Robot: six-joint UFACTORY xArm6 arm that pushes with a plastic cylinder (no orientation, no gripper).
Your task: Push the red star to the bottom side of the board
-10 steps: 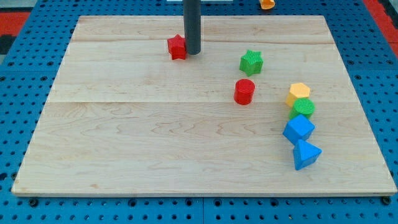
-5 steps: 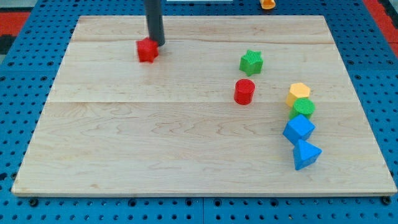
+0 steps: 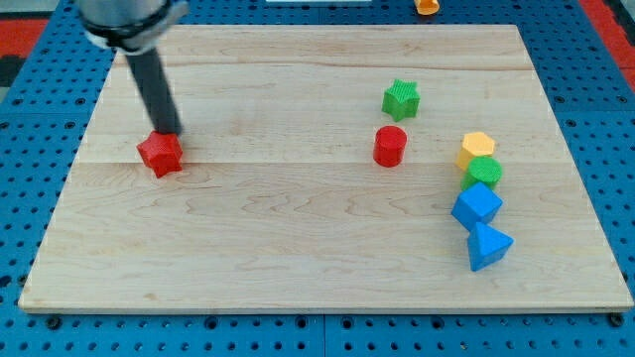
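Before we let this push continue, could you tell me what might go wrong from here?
My tip touches the red star on its upper-right side, so pushing on may drive it toward the board's left edge rather than straight down. The off-centre contact could also let the star spin and slip off the tip.

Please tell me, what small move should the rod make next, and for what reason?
Probably push on toward the view's bottom. My tip sits against the upper right edge of the red star, which lies near the board's left side, about halfway down, with bare wood below it.
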